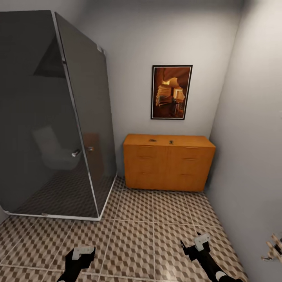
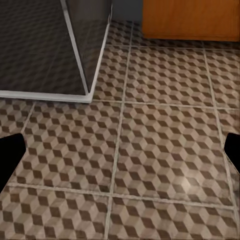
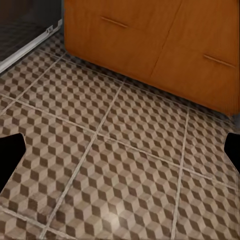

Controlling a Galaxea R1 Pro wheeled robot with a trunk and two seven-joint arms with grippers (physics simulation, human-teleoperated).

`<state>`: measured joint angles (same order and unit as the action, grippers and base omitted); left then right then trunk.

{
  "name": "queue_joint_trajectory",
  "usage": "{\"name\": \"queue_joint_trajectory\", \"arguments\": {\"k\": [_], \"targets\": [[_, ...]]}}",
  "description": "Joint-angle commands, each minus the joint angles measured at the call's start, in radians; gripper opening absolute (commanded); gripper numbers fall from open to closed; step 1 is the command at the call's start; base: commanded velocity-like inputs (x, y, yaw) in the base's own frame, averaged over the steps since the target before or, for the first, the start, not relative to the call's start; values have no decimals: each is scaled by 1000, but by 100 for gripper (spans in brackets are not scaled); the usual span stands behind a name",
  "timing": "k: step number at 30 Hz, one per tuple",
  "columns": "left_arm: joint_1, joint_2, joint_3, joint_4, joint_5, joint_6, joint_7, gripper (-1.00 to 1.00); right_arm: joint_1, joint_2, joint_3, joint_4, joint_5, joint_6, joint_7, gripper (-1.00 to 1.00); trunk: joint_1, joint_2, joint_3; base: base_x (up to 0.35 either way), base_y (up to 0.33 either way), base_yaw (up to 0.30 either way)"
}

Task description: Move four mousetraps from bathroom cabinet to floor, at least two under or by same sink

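Observation:
The orange-brown cabinet (image 1: 168,166) stands against the far wall, its drawers shut. On its top lie two small flat dark-and-brown pieces, one (image 1: 152,140) left of the other (image 1: 171,142); they look like mousetraps, but they are too small to be sure. The patterned bathroom floor (image 1: 133,231) stretches between me and the cabinet. My left gripper (image 1: 81,253) and right gripper (image 1: 193,244) hang low over the tiles, well short of the cabinet. Both are open and hold nothing, as seen in the left wrist view (image 2: 120,155) and the right wrist view (image 3: 120,155). The cabinet front (image 3: 150,45) fills the far part of the right wrist view. The sink is out of view.
A dark glass shower enclosure (image 1: 51,117) with a chrome frame takes up the left side, its corner reaching toward the cabinet. A grey wall (image 1: 254,156) closes the right side, with a small fitting (image 1: 274,246) on it near my right arm. A framed picture (image 1: 171,92) hangs above the cabinet.

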<state>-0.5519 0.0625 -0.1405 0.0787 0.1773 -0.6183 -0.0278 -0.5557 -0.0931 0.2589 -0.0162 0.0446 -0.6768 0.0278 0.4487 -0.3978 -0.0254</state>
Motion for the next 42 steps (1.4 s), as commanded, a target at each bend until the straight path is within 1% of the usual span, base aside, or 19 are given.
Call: {"name": "queue_joint_trajectory", "arguments": {"k": [1,9,29,42], "targets": [[-2,0,-8,4,10,-6,-3,100,-1,0,-4,1,4,-3,3,100,1,-2,-1,315,0,-216],[-2,0,-9,4,10,-6,-3,100,-1,1,-4,1,4,-3,2,100,1,-2,5,229,0,-130],[-2,0,-8,4,10,-6,-3,100,-1,1,-4,1,4,-3,1,100,1,-2,5,202,0,-7],[-2,0,-8,4,10,-6,-3,100,-1,-1,-4,1,4,-3,2,100,1,-2,5,38,0,0]]}}
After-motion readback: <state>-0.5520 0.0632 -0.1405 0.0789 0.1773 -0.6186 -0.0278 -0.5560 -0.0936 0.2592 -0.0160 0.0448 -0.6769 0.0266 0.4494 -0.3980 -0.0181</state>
